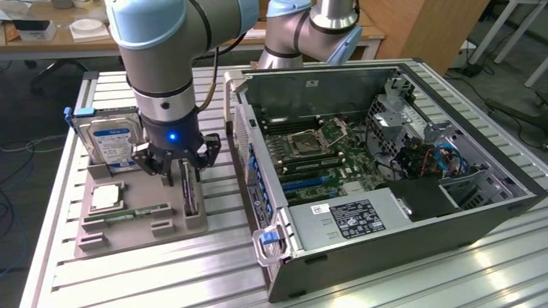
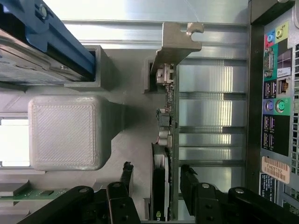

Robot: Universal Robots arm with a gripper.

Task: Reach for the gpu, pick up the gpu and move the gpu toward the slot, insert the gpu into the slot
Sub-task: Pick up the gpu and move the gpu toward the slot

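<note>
Directly beneath the pincer the gpu stands on edge, its long axis running between the released, spread fingers that straddle it.

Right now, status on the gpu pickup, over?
Gripper low over the parts tray, fingers open, straddling the gpu. The gpu stands on edge in the tray, not lifted. Nothing between fingers and gpu.
</note>
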